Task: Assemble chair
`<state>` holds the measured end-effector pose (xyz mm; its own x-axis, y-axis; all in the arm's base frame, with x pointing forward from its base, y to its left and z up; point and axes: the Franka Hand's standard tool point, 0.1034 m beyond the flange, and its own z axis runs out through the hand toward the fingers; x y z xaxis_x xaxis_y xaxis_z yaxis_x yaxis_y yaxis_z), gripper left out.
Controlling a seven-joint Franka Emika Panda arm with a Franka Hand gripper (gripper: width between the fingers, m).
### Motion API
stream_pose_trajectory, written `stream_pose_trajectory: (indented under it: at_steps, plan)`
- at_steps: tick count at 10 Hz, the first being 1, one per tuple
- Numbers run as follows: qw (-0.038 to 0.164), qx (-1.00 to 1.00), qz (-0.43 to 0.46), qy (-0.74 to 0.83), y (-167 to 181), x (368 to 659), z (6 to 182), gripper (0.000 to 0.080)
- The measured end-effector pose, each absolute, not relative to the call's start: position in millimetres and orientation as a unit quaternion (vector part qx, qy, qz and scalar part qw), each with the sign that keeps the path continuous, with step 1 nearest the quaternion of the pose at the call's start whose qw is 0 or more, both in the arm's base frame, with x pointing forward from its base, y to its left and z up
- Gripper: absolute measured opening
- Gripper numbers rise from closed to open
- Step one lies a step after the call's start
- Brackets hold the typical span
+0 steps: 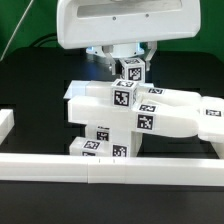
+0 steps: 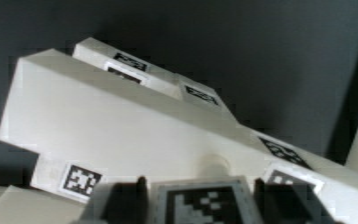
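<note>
Exterior view: my claw (image 1: 130, 68) pinches a small tagged white plastic block (image 1: 131, 72) at twelve o'clock above the chunky white plastic chair (image 1: 125, 118) mid-desk; I judge it light, rigid, slick, best gripped across flat sides.

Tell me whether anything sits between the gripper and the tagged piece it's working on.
Nothing visible does. The gripper is already at the small tagged block, which sits between its fingers above the assembled chair. The wrist view shows the same block flanked by both fingers.

Chair (image 1: 125, 115) behind border rail (image 1: 110, 166); claw (image 1: 131, 60) above chair.
</note>
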<state>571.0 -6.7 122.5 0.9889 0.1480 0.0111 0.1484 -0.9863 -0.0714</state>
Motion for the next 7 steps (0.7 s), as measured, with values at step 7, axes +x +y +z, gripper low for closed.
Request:
stream_pose_trajectory:
  at_steps: [7]
  plan:
    - [0.033, -0.997, -0.013, -0.076, -1.5, 572.5, 122.8, 0.0281]
